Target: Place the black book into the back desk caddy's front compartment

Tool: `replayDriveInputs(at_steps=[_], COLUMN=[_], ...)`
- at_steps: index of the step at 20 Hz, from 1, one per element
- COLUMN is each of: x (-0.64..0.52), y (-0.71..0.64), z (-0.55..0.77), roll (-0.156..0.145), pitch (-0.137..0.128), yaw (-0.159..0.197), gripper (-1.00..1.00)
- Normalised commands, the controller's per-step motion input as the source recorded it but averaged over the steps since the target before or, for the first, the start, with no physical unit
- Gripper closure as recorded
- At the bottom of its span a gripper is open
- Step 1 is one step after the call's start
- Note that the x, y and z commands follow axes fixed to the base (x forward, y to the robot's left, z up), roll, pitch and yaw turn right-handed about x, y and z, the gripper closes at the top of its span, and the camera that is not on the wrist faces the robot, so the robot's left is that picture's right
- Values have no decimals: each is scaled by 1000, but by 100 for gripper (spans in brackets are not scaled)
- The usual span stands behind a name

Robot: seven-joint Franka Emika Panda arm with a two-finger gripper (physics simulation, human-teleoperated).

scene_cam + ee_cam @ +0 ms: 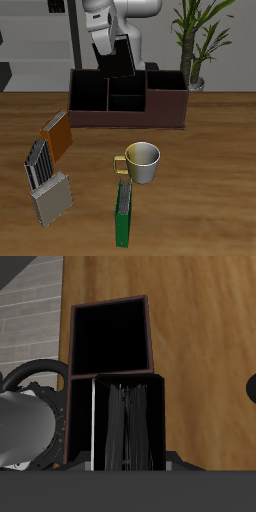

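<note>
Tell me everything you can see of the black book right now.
The black book is thin, plain and matte black, a flat rectangle with no visible markings. The hand grips its upper end, so it hangs tilted in the air over the back desk caddy, above the black-lined cells. In the wrist view it shows edge-on. Nothing but the hand appears to touch it.

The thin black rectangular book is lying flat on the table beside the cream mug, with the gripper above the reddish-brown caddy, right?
Not quite. The exterior view shows the thin black rectangular book held in the gripper above the reddish-brown caddy, not lying on the table.
</note>
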Motion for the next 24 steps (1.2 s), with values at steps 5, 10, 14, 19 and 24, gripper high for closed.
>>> replayDriveInputs(at_steps=[5,10,14,19,24], x=[33,8,13,-6,29], y=[-41,35,23,22,-21], z=[-44,-38,-7,-53,-113], roll=[-12,6,2,6,-1], pitch=[8,6,-3,10,12], yaw=[33,32,23,4,16], gripper=[100,100,100,100,100])
